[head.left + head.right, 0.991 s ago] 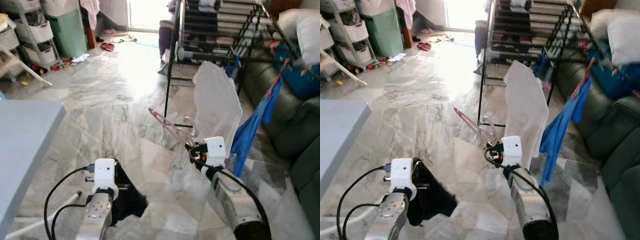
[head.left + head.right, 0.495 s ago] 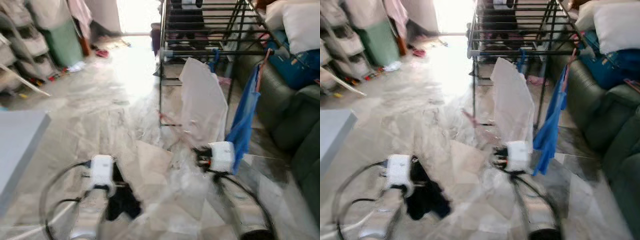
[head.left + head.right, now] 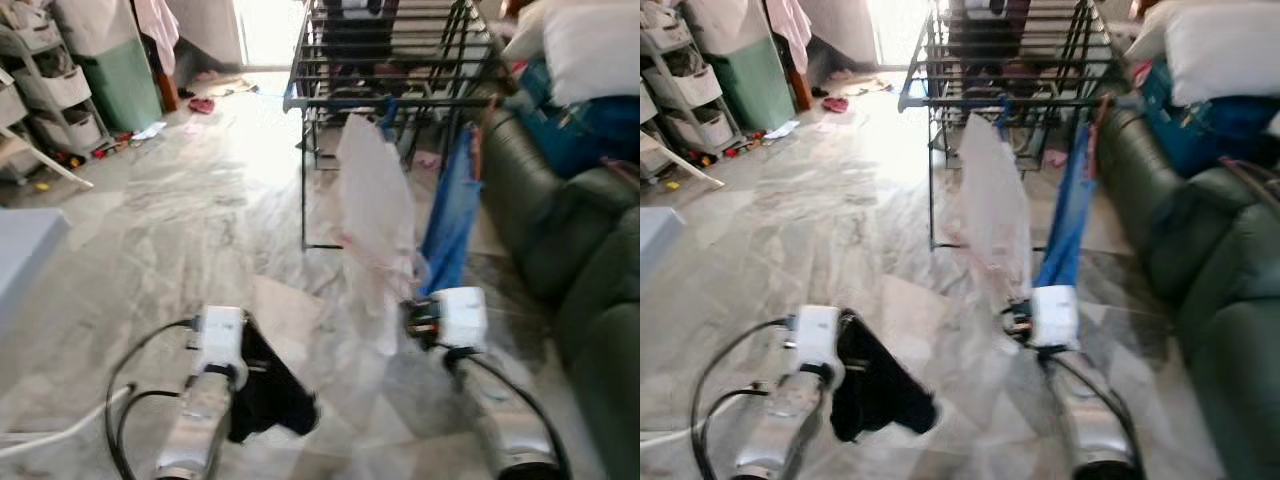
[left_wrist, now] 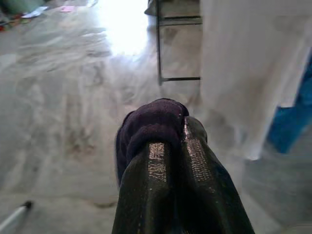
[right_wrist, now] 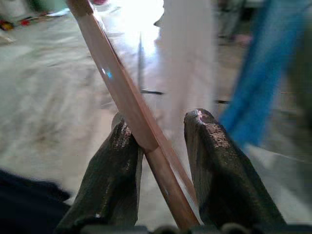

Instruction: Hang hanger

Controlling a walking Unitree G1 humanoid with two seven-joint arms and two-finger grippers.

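The right gripper [image 5: 161,141] clamps a pink hanger [image 5: 124,95] at lower centre-right, just before the white garment [image 3: 375,200] and blue garment [image 3: 450,215] hanging off the black drying rack [image 3: 390,60]. The left gripper [image 4: 168,146] pinches a dark cloth [image 3: 265,395] at lower left. Open marble floor [image 3: 180,220] spreads left; a green sofa [image 3: 580,270] bounds the right edge. The hanger blurs in the eye views.

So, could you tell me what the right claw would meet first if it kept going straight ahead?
Most likely the white garment hanging from the drying rack; the right claw, carrying the hanger, points right at it. Depth is unclear.
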